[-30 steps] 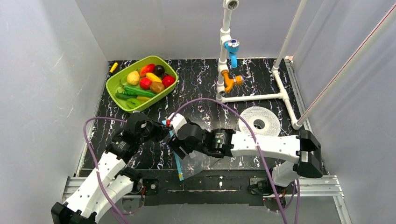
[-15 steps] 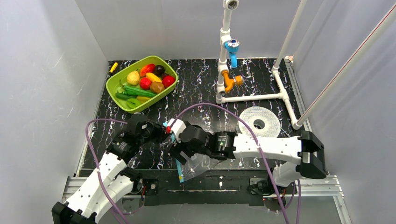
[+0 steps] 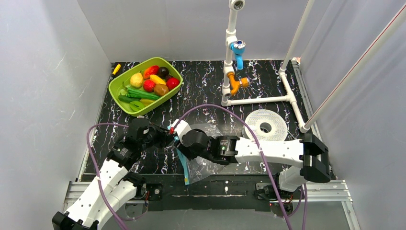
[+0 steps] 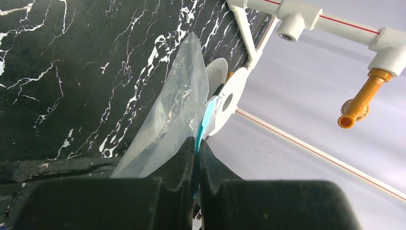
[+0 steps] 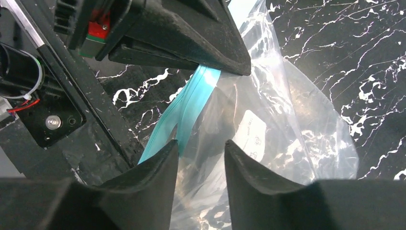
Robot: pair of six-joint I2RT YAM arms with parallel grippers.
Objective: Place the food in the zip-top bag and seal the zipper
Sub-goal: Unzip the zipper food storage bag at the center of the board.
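1. Table: flat slab, black with white marble veining, low sheen.
2. Pipe frame: white round plastic tubing at the far right, with one upright post carrying a blue fitting and an orange one.
3. Tray: lime-green, rectangular with rounded corners, smooth-walled, at the far left and well apart from the bag.
4. Zip-top bag: clear, crinkled film with a roughly square outline, at the near centre of the table. It is raised at its far-left corner and sags towards the near edge. No food is seen inside it.
5. Disc: white, round, finely perforated, with a centre hole. It lies flat to the right of the bag.
6. Food: small glossy rounded and elongated pieces in red, yellow, green, brown and dark purple, all heaped in the tray.
7. My left gripper: matte black fingers clamped on the zipper, holding that corner of the bag off the table.
8. My right gripper: matte black fingers parted with a clear gap, over the bag film just near of the left gripper. I cannot tell whether they touch the film.
9. Zipper: thin, smooth teal strip running from the left gripper towards the near edge.
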